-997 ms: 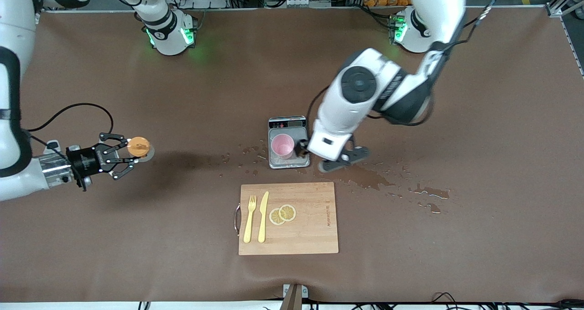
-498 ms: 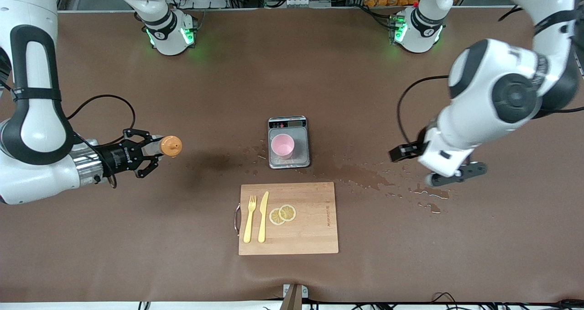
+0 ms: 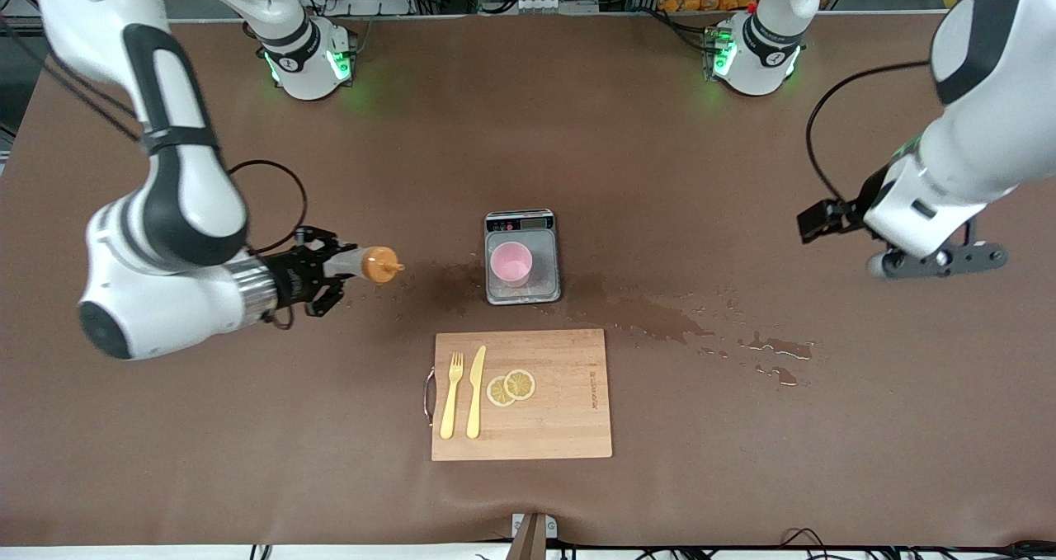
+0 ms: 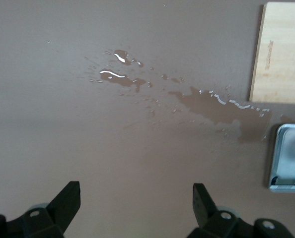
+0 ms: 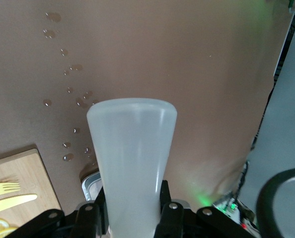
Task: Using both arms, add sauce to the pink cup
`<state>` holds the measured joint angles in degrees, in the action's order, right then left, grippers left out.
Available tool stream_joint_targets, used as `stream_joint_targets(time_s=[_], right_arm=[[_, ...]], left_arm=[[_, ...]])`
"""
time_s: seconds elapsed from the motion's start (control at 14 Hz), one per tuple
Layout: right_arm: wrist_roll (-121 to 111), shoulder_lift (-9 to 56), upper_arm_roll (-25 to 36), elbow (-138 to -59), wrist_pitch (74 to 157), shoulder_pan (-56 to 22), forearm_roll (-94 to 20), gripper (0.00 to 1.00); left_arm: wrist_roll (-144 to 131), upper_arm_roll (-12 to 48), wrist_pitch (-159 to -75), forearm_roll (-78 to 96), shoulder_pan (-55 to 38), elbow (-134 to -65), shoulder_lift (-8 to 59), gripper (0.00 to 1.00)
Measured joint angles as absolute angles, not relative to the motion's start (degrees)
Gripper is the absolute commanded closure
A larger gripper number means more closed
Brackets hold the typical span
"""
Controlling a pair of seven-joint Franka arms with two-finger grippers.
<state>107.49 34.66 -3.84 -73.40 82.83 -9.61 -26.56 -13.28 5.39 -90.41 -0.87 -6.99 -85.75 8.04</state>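
The pink cup (image 3: 511, 263) stands upright on the grey scale (image 3: 522, 294) at mid-table. My right gripper (image 3: 330, 270) is shut on the sauce bottle (image 3: 356, 263), which lies nearly level in the air with its orange cap (image 3: 380, 265) pointing at the scale, a short way off toward the right arm's end. In the right wrist view the whitish bottle (image 5: 132, 158) fills the space between the fingers (image 5: 163, 198) of the right gripper (image 5: 132, 210). My left gripper (image 3: 939, 261) hangs open and empty over the table at the left arm's end; in its wrist view that gripper (image 4: 135, 198) holds nothing.
A wooden cutting board (image 3: 561, 428) with a yellow fork (image 3: 451, 395), knife (image 3: 476, 391) and lemon slices (image 3: 511, 387) lies nearer the camera than the scale. Spilled liquid (image 3: 660, 319) spreads from the scale toward the left arm's end, and the puddle (image 4: 212, 106) shows below the left wrist.
The left arm pulled away from the scale to its own end of the table. The right arm carried the bottle closer to the scale and tipped it level.
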Motion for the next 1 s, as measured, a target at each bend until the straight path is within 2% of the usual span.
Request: stream_joint_targets(time_s=[0.36,0.57,1.0], right_arm=[[116.44,34.84,-3.73,-73.37,85.96,-15.1,-22.92,0.68],[120.1,35.34,-3.72,-73.39,86.0,-18.02,-17.92,0.69],[125.91,37.0,-3.67,-73.35,86.47,-23.31,-9.3,0.71]], left_arm=[[-2.56,-1.35,-84.15,-0.93,-9.36,-87.66,1.51,0.0],[-2.16,-1.72,-80.94,-0.93,-8.89,-87.67,-0.68,0.0],[-2.78,-1.74,-80.69,-0.93,-8.7,-87.51,-1.48,0.0]])
